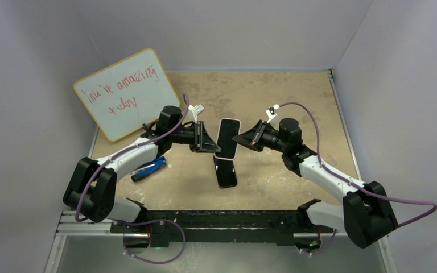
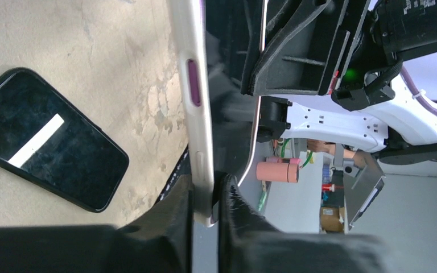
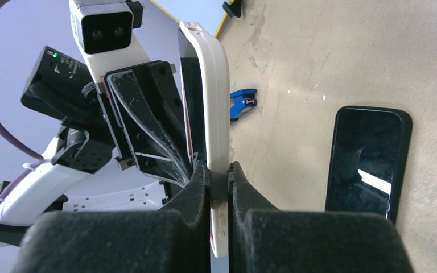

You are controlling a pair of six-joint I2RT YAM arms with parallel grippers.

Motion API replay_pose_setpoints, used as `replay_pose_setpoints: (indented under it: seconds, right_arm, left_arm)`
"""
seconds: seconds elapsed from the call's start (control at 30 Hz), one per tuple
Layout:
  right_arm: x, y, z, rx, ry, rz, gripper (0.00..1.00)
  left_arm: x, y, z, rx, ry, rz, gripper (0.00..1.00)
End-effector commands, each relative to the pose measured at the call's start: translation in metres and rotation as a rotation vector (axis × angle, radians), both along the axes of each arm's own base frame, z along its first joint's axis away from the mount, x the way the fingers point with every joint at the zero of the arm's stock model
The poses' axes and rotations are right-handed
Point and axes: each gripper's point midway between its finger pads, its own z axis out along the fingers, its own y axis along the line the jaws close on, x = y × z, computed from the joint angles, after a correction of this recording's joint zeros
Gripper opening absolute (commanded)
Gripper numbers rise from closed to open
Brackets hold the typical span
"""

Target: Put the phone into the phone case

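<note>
Left gripper (image 2: 205,199) first: pressed together on one long edge of the phone case (image 2: 196,114), squeezing the pale rim just past the purple side button. Same story for the right gripper (image 3: 219,182): pinched onto the opposite long edge, facing the left one diagonally across the case. Held clear of the table (image 1: 296,102) that way, broad dark face turned up toward the top camera. Probably done to steady the shell from both sides, maybe to square or flex it before loading. Hard to say whether anything sits inside, given that glossy dark surface. And the phone (image 1: 226,172)? Lying flat on the table, screen up, just beneath the grippers and a touch back toward the bases, touched by neither. Hence the snag: no free fingers for it with both sets clamped on the case. Likely calls for setting the case down, or letting go on one side and reaching down for the phone. Risk in that: a one-sided pinch on a thin rim, easy to twist or drop. Back behind the left gripper, a blue stapler and a whiteboard (image 1: 126,94), well apart and out of play.
</note>
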Motion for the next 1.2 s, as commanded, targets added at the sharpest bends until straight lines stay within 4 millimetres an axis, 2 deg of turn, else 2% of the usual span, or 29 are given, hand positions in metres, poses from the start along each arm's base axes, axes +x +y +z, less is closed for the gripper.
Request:
replay_pose_setpoints:
  seconds: [0.0,0.1,0.13,0.2,0.33,0.37,0.4,0.43,0.5,0.63,0.8,0.9,1.03,1.17]
  right_arm:
    - [0.012,0.001,0.008,0.003,-0.054,-0.019,0.00]
    - [0.012,0.001,0.001,-0.025,-0.047,-0.014,0.00]
    - [0.012,0.001,-0.002,-0.031,-0.040,-0.011,0.00]
    - [0.007,0.002,-0.006,-0.032,-0.016,0.014,0.00]
    - [0.003,-0.002,-0.011,-0.063,0.001,0.022,0.00]
    - [0.001,-0.004,-0.014,-0.089,0.008,0.030,0.00]
    - [-0.001,-0.007,-0.018,-0.123,0.016,0.037,0.00]
    - [-0.004,-0.011,-0.024,-0.163,0.028,0.043,0.00]
    - [-0.009,-0.021,-0.034,-0.235,0.051,0.055,0.00]
    - [-0.013,-0.053,-0.059,-0.396,0.114,0.043,0.00]
    - [-0.020,-0.076,-0.076,-0.503,0.188,0.098,0.00]
    - [-0.022,-0.081,-0.086,-0.548,0.211,0.120,0.00]
    - [-0.026,-0.079,-0.099,-0.535,0.243,0.159,0.00]
    - [-0.024,-0.083,-0.123,-0.565,0.285,0.133,0.03]
  left_arm:
    - [-0.004,0.002,-0.018,0.118,0.013,-0.019,0.00]
    - [-0.001,0.002,-0.012,0.162,-0.034,-0.007,0.00]
    - [0.000,0.003,-0.010,0.173,-0.054,-0.004,0.04]
    - [0.004,0.005,-0.005,0.189,-0.089,0.013,0.23]
    - [0.008,0.007,0.004,0.200,-0.149,0.019,0.48]
    - [0.009,0.009,0.007,0.209,-0.166,0.022,0.66]
    - [0.010,0.011,0.009,0.220,-0.188,0.030,0.77]
    - [0.012,0.013,0.013,0.233,-0.215,0.040,0.82]
    - [0.017,0.021,0.019,0.277,-0.267,0.062,0.85]
    - [0.029,0.041,0.028,0.396,-0.365,0.142,0.89]
    - [0.040,0.055,0.024,0.495,-0.382,0.195,0.92]
    - [0.043,0.058,0.013,0.519,-0.363,0.207,0.92]
    - [0.048,0.061,0.007,0.543,-0.359,0.233,0.93]
    - [0.051,0.070,0.001,0.594,-0.351,0.271,0.94]
